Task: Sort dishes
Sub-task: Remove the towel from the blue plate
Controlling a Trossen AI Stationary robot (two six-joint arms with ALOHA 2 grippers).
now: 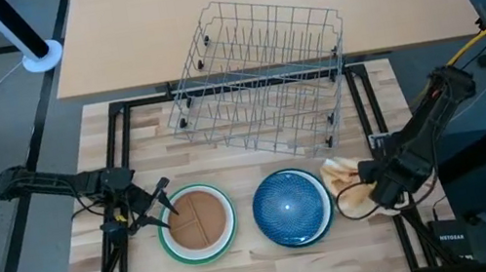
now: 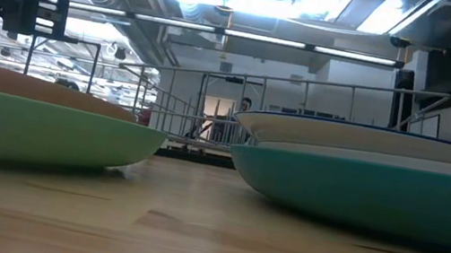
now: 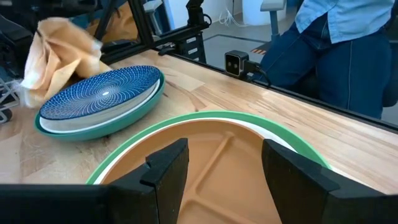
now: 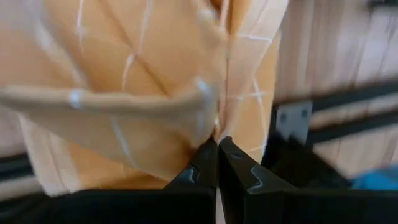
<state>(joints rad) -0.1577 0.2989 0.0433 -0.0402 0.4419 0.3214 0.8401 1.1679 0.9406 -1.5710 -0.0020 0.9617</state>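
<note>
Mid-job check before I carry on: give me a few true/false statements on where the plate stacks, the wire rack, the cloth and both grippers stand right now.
1. The left gripper is open at the rim of the brown plate. True.
2. The right gripper is open and empty. False: it is shut on the yellow checked cloth.
3. The brown plate lies on top of a green plate. True.
4. The blue patterned plate stands in the wire rack. False: it tops a stack on the table in front of the rack.
5. The rack holds several plates. False: no plates show in it.
</note>
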